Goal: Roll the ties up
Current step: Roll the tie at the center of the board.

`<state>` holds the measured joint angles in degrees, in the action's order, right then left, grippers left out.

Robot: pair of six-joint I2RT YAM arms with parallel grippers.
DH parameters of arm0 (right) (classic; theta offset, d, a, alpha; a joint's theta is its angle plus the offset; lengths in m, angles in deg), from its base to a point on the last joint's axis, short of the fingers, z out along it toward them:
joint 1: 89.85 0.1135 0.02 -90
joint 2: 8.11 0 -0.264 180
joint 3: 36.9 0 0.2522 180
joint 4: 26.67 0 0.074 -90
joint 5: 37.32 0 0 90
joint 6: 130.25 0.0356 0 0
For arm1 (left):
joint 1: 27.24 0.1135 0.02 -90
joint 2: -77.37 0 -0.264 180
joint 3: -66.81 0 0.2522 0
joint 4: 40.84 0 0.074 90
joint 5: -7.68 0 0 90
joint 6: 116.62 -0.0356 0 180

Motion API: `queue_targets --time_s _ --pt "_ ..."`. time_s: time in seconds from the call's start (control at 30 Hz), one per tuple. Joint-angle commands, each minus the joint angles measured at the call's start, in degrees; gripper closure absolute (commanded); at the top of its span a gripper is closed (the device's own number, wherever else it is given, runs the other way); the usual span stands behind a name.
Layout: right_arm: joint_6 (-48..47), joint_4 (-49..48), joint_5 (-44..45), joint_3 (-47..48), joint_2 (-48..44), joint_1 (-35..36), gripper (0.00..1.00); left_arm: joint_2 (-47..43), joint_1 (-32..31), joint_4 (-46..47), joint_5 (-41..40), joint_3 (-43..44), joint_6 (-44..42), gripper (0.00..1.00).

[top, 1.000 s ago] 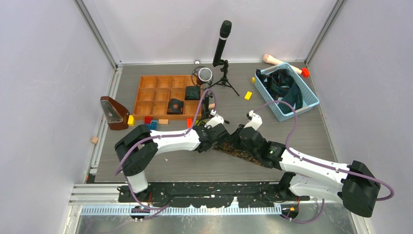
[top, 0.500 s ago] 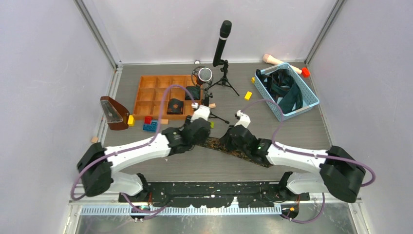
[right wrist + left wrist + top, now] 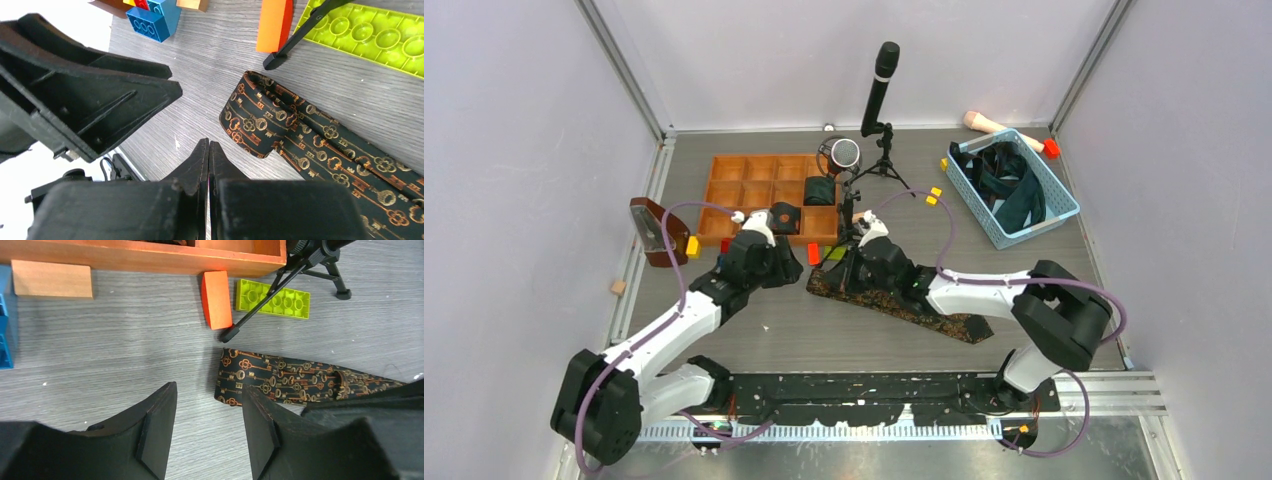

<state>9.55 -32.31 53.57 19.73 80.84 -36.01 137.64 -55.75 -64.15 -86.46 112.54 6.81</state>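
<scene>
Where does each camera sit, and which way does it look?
Top external: above, behind the bases, looking down at the table; left arm, right arm show.
Left wrist: looks down at the tie; own open jaws below.
Right wrist: looks down at the tie's fold; own shut jaws below.
Wrist views share tie, orange block.

No legible text or labels anywhere.

A black tie [image 3: 280,376] printed with gold keys lies flat mid-surface, its left end folded over. Two dark rolls [image 3: 784,217] sit in the tray [image 3: 744,200]; more ties [image 3: 1009,180] are heaped in the far-right basket [image 3: 1044,228].
</scene>
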Motion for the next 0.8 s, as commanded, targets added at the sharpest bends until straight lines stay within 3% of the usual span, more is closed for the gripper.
queue_targets --time_s 0.0,0.53,0.77 --pt "5.5 -2.2 3.3 2.2 2.9 0.2 1.00 -2.5 1.8 7.6 7.6 -2.2 2.6 0.48" --pt "8.6 -1.7 2.1 3.0 8.5 0.2 1.00 3.6 1.9 12.5 10.3 -3.6 2.8 0.48" --pt "8.6 3.1 4.5 3.2 7.8 0.2 1.00 5.9 1.9 15.3 13.2 -4.0 1.6 0.44"
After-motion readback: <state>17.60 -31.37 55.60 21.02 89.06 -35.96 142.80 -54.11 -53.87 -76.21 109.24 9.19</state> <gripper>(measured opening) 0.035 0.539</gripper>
